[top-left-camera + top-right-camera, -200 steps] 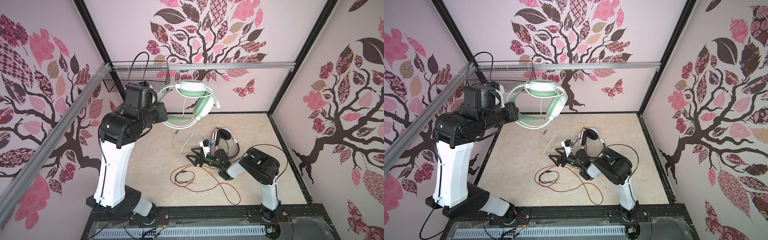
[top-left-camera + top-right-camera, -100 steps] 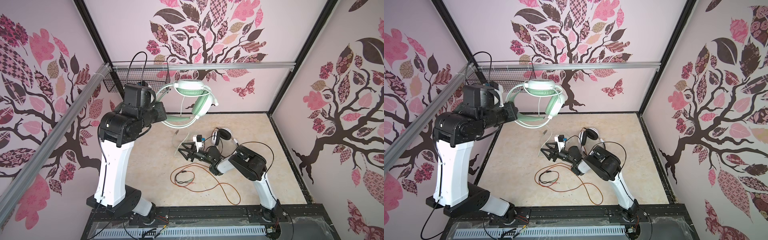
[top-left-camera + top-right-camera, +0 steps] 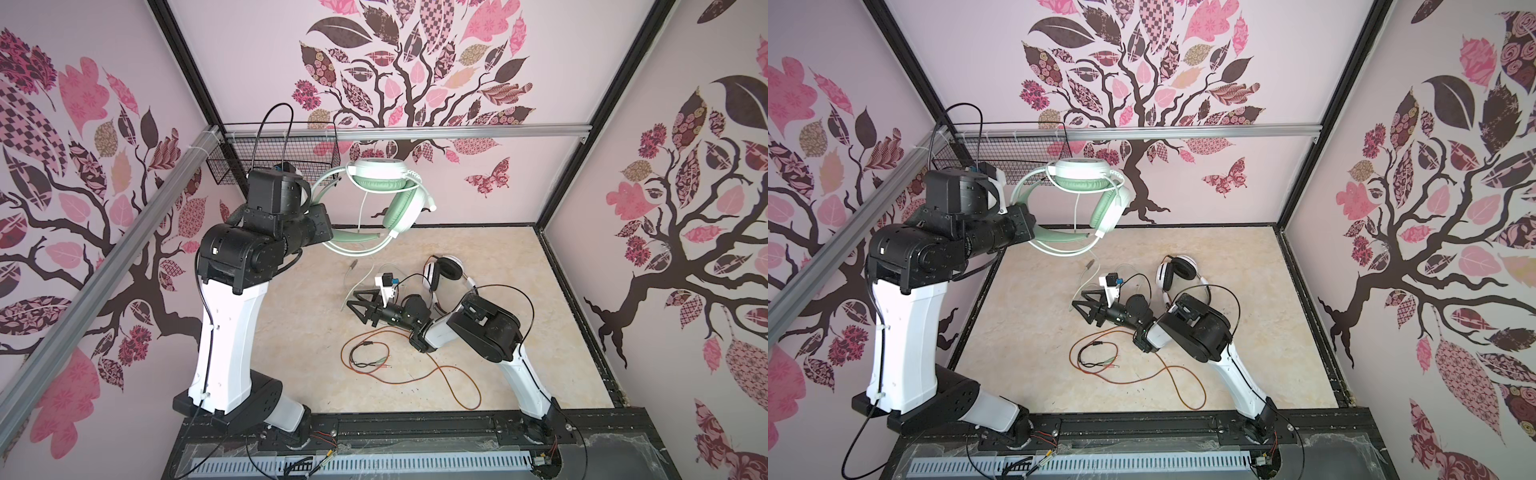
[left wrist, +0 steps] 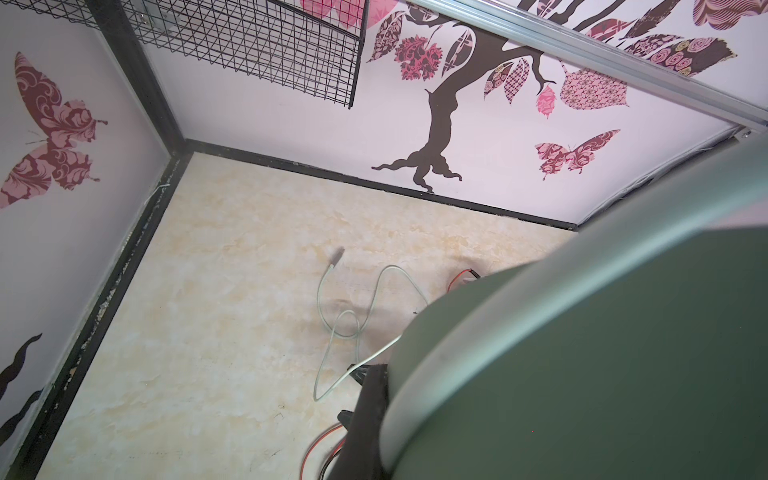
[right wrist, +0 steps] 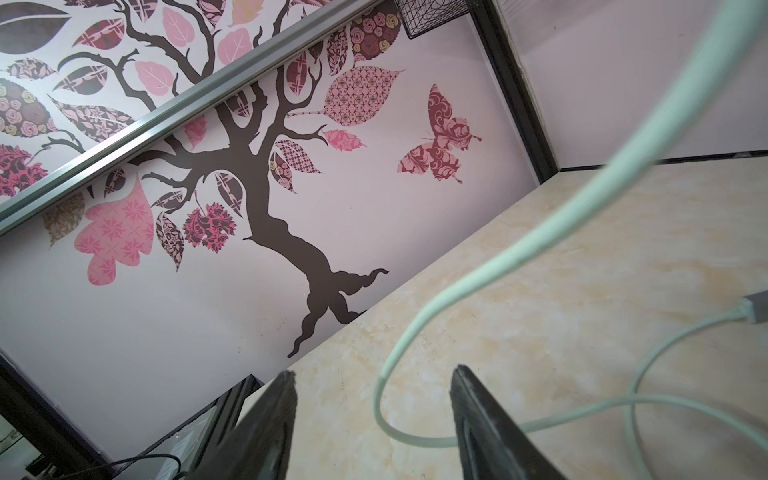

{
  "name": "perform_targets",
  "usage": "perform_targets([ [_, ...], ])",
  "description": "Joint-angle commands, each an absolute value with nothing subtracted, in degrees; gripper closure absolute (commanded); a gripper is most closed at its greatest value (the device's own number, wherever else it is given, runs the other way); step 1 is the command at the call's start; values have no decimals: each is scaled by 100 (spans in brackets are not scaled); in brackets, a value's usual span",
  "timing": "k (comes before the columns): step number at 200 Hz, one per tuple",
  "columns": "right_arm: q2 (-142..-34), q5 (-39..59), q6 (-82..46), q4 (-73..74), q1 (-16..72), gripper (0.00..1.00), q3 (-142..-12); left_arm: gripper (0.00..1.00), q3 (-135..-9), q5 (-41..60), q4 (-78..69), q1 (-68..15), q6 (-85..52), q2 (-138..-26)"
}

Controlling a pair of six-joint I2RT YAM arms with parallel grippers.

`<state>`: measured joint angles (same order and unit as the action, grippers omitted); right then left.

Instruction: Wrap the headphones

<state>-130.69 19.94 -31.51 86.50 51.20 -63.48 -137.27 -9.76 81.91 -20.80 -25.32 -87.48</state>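
Note:
My left gripper [image 3: 330, 237] is shut on the headband of the mint-green headphones [image 3: 382, 183] and holds them in the air at the back left. In the left wrist view that green band [image 4: 582, 353] fills the lower right against one dark finger [image 4: 368, 415]. Their pale green cable [image 3: 360, 208] hangs down to the floor. My right gripper [image 3: 358, 305] stands open low over the floor. In the right wrist view the cable [image 5: 415, 332] runs between my fingertips [image 5: 374, 378], touching neither. The white-and-black headphones [image 3: 442, 272] lie behind my right arm, and their orange-red cable [image 3: 453, 374] loops toward the front.
A black wire basket [image 3: 274, 162] hangs on the back wall at the left corner. A thin black lead with plugs [image 3: 365, 353] lies inside the orange loop. Patterned walls close in the floor on three sides, and a black rail [image 3: 415, 424] runs along the front.
My right gripper has slid left and away across the floor to the green cable, and its jaws have narrowed somewhat. The left arm and the lifted headset have hardly moved.

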Motion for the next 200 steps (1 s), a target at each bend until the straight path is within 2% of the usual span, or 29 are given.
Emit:
perform_targets([
  [1, -13460, 1934, -3209, 8550, 5230, 38, -6766, 100, -13888, -826, 7654, -2048, -2654, -8659],
  [39, -13841, 1735, -3386, 8341, 5411, 39, -7447, 100, -13862, -837, 7650, -2048, -2659, -8640],
  [58, -13946, 1671, -3485, 8394, 5506, 47, -7537, 100, -13861, -844, 7654, -2046, -2655, -8617],
  [81, -13861, 1488, -3540, 8638, 5615, 52, -7164, 100, -13847, -861, 7652, -2039, -2648, -8603],
  [98, -13770, 1439, -3625, 8877, 5675, 63, -6792, 100, -13852, -855, 7648, -2030, -2656, -8604],
  [131, -13353, 1462, -3585, 9023, 5789, 100, -5971, 100, -13873, -861, 7585, -1992, -2654, -8674],
  [156, -12619, 1742, -3303, 8255, 5827, 100, -5246, 100, -13892, -894, 7517, -1936, -2637, -8800],
  [200, -10868, 2074, -2374, 5449, 5871, 100, -4312, 100, -13871, -1093, 7348, -1807, -2516, -9175],
])
